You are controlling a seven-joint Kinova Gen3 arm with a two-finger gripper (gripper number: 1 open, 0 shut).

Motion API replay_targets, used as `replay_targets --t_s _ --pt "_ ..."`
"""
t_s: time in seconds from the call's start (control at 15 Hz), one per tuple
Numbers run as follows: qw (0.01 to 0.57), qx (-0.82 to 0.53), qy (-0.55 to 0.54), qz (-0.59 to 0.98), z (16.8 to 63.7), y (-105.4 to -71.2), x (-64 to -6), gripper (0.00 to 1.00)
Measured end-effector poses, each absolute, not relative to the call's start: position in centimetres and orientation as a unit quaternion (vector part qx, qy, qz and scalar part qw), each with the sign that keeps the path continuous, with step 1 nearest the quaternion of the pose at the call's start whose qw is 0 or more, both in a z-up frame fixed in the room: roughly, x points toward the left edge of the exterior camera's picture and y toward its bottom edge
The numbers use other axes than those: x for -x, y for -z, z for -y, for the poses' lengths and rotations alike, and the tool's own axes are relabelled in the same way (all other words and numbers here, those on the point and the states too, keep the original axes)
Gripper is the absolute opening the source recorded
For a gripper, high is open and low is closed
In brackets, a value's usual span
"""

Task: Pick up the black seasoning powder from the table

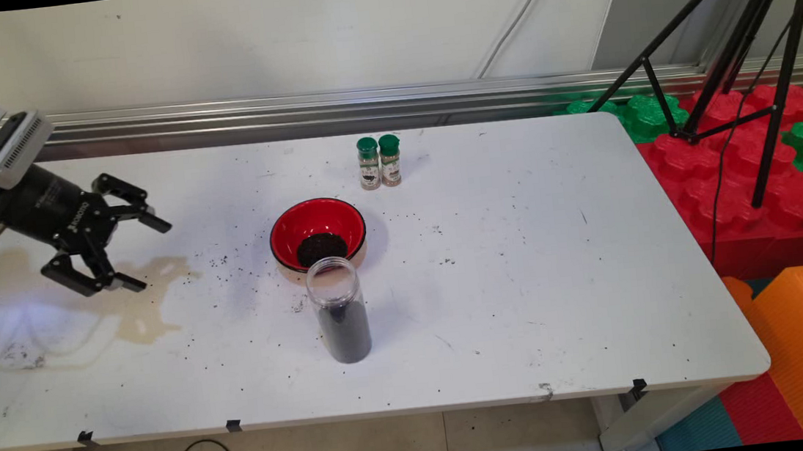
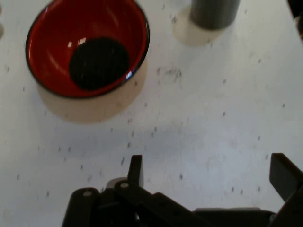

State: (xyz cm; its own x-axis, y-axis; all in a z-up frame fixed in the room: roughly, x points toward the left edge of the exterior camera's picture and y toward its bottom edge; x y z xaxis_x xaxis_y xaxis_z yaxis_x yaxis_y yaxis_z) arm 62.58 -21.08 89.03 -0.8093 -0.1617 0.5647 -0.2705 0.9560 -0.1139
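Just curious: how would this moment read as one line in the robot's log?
gripper: open, empty, above table's left | red bowl: dark grains inside | clear jar: upright, lidless | two spice bottles: behind bowl

Robot lab or test room, not a home. White worktable [image 1: 527, 302] against a bare wall with a metal rail [image 1: 360, 100]; right of the table, a black tripod [image 1: 739, 60] on giant foam blocks [image 1: 735, 171].

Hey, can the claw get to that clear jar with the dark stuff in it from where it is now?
Probably yes. The claw hangs open and empty left of the clear jar, with only bare table between. The red bowl stands just behind the jar, leaving its left side free.
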Motion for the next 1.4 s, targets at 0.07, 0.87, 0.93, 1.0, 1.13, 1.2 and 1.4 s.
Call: replay_targets --t_s 0.07,0.87,0.93,1.0,1.13,1.2,1.4 --pt "0.296 -0.111 -0.093 0.944 21.3 -89.1 -62.2 1.00" --pt "0.396 -0.100 -0.066 0.911 23.5 -87.7 -57.6 1.00" --pt "0.402 -0.098 -0.064 0.908 23.6 -87.3 -57.1 1.00" --pt "0.408 -0.097 -0.062 0.905 23.7 -86.9 -56.6 1.00" --pt "0.420 -0.096 -0.057 0.901 23.8 -86.0 -55.4 1.00" --pt "0.426 -0.096 -0.054 0.898 23.8 -85.5 -54.8 1.00" --pt "0.439 -0.092 -0.049 0.892 23.9 -84.3 -53.3 1.00"
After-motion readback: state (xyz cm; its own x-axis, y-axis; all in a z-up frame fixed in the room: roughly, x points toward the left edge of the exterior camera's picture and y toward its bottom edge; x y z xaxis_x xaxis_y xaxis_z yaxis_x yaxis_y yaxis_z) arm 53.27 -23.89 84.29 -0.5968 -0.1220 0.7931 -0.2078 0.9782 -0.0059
